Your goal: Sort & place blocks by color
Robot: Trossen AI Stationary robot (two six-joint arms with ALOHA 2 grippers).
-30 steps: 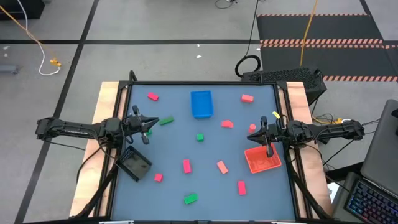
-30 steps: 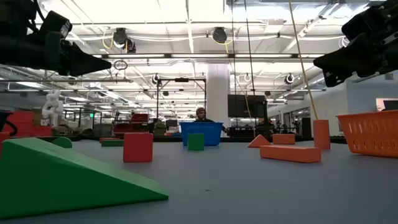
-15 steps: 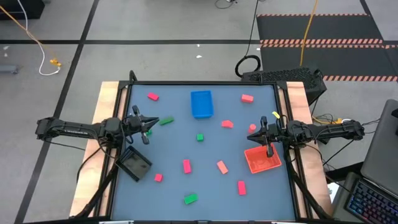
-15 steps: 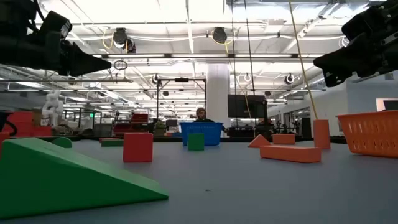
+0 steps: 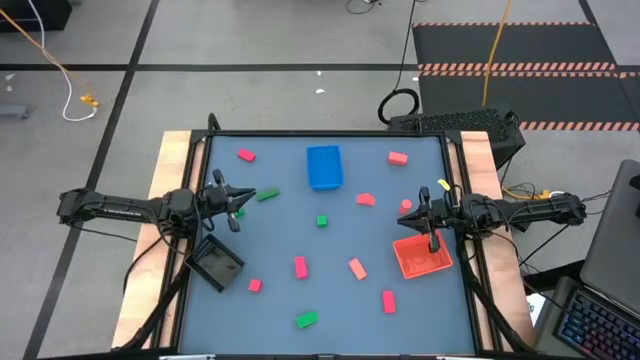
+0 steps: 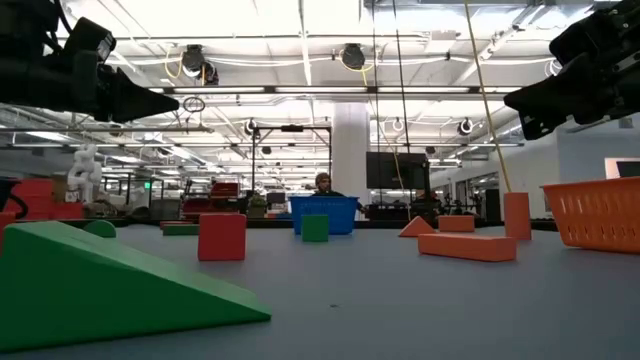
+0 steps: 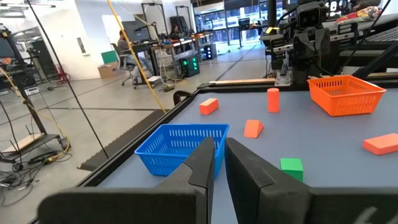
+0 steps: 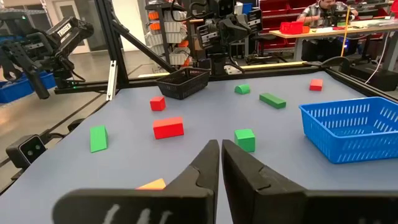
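Observation:
The blocks lie scattered flat on the blue-grey table: a green cube (image 5: 321,220), a green bar (image 5: 267,195), a green wedge (image 5: 306,320), a pink block (image 5: 300,266), a salmon block (image 5: 357,267), a red cylinder (image 5: 405,206) and several more. My left gripper (image 5: 240,204) hovers slightly open above the table's left side, clear of the blocks; it also shows in its own wrist view (image 7: 219,144). My right gripper (image 5: 415,214) hovers shut on the right side, beside the orange-red tray (image 5: 422,257); it shows in the right wrist view (image 8: 220,146). Neither gripper touches anything.
A blue tray (image 5: 323,167) stands at the far middle of the table. A black tray (image 5: 217,262) sits near the left arm. Open table surface lies in the middle between the blocks. Wooden rails run along both table sides, and a laptop is off the right edge.

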